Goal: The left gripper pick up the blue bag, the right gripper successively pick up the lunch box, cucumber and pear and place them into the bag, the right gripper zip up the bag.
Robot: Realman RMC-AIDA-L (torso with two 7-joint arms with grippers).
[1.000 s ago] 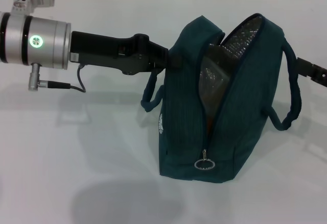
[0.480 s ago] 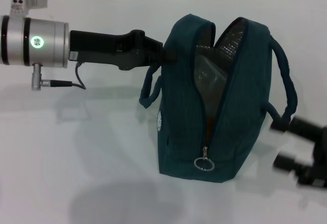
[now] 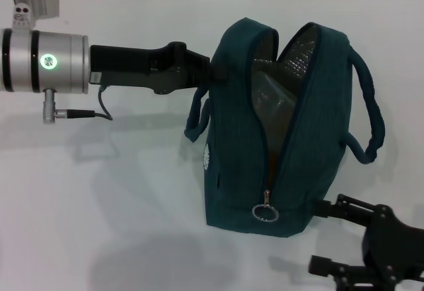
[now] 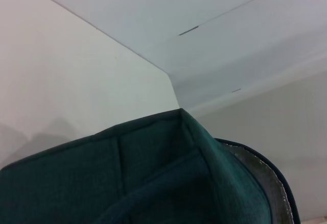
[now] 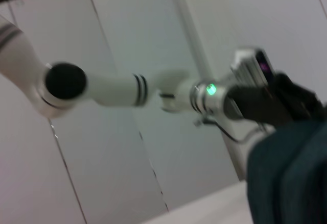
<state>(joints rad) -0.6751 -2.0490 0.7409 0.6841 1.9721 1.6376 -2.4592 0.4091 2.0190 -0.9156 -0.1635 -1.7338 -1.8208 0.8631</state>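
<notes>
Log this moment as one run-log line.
left tool: gripping blue bag top edge | right tool: open, low beside bag base | zipper ring: low, bag unzipped

No text reads anywhere — the blue bag's white logo stays illegible.

- The left gripper reaches in flat from nine o'clock, its silver wrist glowing green, and its fingers pinch the blue bag.
- The right gripper sits low at five o'clock, fingers spread apart, holding nothing.
</notes>
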